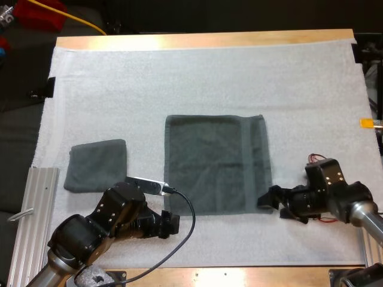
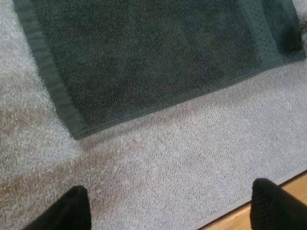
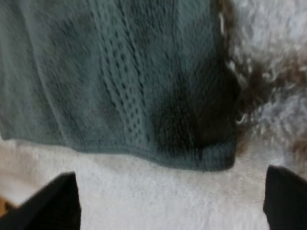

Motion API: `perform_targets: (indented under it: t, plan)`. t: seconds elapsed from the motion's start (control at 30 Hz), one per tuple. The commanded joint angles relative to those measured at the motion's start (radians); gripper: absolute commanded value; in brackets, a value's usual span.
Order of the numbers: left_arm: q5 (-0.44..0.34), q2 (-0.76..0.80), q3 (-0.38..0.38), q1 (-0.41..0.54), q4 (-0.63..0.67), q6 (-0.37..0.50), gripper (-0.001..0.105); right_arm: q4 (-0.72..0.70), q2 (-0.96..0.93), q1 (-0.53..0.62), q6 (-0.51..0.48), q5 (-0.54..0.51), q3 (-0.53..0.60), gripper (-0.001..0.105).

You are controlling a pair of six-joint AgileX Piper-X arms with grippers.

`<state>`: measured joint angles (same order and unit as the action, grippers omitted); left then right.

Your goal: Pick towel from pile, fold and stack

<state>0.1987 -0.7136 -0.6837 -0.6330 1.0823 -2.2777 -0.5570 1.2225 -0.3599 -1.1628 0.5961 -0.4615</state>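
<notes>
To your left, a folded towel (image 1: 97,165) rests on the counter's white mat (image 1: 179,78), probably as the base of the stack. Your left end effector (image 1: 172,222) hovers just off the near left corner of the spread towel (image 1: 215,164), its fingers apart and clear of the cloth. That towel lies flat mid-mat, ready for folding. Your right end effector (image 1: 267,199) sits at the near right corner, fingers also apart, seemingly so both corners can be pinched together.

Right pincer (image 3: 169,199) spread wide, clear of towel (image 3: 120,76); towel corner flat on white mat (image 3: 110,187).
</notes>
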Motion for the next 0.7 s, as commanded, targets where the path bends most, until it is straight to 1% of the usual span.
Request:
perform_targets:
  t: [0.0,0.03,0.13,0.3,0.43,0.63,0.67]
  plan:
    - [-0.001,0.001,0.0,-0.003,-0.011,-0.015,0.066,0.029,0.027,0.007,-0.001,0.019,-0.001,0.075]
    - [-0.001,0.001,0.0,-0.003,-0.011,-0.015,0.066,0.037,0.035,0.007,-0.001,0.023,-0.001,0.075]
    - [-0.001,0.001,0.0,-0.003,-0.011,-0.015,0.066,0.068,0.073,0.007,0.013,0.051,-0.001,0.07]
    - [-0.001,0.001,0.0,-0.003,-0.011,-0.015,0.066,0.087,0.09,0.007,0.023,0.053,-0.001,0.055]
    - [-0.001,0.001,0.0,-0.003,-0.011,-0.015,0.066,0.087,0.09,0.007,0.025,0.052,-0.001,0.046]
    - [-0.001,0.001,0.0,-0.003,-0.011,-0.015,0.066,0.087,0.09,0.007,0.039,0.02,-0.001,0.031]
    - [-0.001,0.001,0.0,-0.003,-0.011,-0.015,0.066,0.087,0.09,0.007,0.039,0.017,-0.001,0.028]
